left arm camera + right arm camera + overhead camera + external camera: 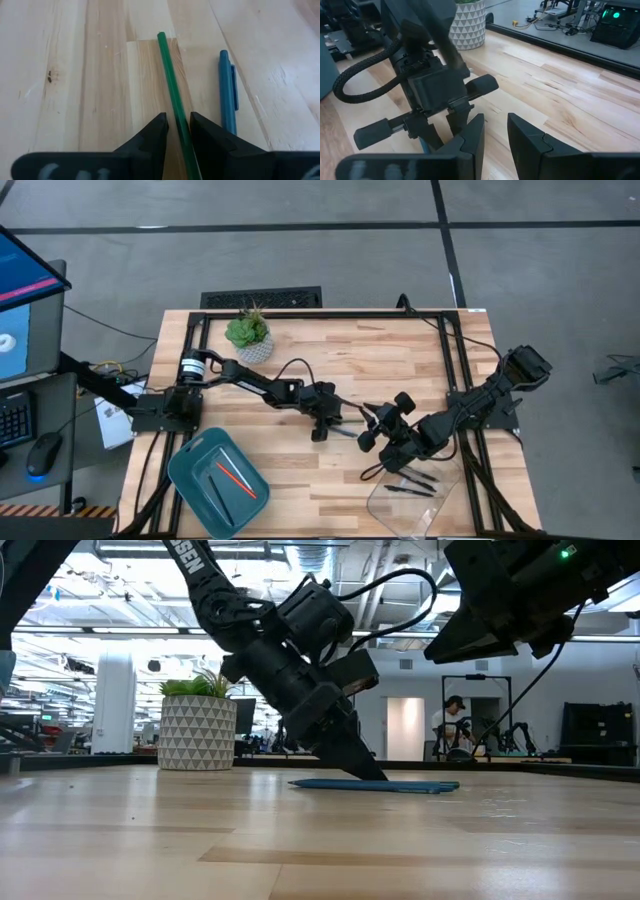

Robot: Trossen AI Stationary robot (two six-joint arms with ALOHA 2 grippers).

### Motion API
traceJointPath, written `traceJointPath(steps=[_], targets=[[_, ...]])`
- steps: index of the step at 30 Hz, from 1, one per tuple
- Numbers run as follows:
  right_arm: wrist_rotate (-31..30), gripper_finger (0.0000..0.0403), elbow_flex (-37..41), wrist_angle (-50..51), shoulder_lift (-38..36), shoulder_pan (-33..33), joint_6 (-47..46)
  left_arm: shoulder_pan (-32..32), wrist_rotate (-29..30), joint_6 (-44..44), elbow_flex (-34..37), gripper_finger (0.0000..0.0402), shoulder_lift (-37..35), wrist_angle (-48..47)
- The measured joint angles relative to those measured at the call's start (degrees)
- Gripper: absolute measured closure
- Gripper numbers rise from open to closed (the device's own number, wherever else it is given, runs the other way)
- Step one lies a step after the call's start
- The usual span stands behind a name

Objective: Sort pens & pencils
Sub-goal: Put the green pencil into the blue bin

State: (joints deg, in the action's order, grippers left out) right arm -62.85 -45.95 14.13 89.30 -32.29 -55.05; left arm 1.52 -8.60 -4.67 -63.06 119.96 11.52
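On my left arm [205,585], seen from the low view, white capital letters run along the upper link, but only an ending like "SEN" shows. I can read no other text, label or number anywhere.

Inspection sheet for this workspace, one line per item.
Surface: wooden table, black frame round it.
Job's things: green pencil and teal pen lie side by side; orange pencil in teal tray; black pens in clear tray.
Clutter: potted plant.
Grippers: left tool astride green pencil at the table; right tool open, raised nearby.
Cables: along arms.
Surroundings: monitor, keyboard, mouse; person beyond table.
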Motion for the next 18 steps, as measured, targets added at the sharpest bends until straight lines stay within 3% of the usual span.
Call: traceJointPath(steps=[8, 18], targets=[[0.0, 0.0295, 0.0, 0.0, 0.0, 0.0, 0.0, 0.0, 0.0, 1.3, 5.8, 0.0319, 0.0, 10.7], [0.0, 0.0295, 0.0, 0.0, 0.0, -0.1, 0.0, 0.3, 0.1, 1.7, 8.2, 0.0319, 0.0, 13.6]])
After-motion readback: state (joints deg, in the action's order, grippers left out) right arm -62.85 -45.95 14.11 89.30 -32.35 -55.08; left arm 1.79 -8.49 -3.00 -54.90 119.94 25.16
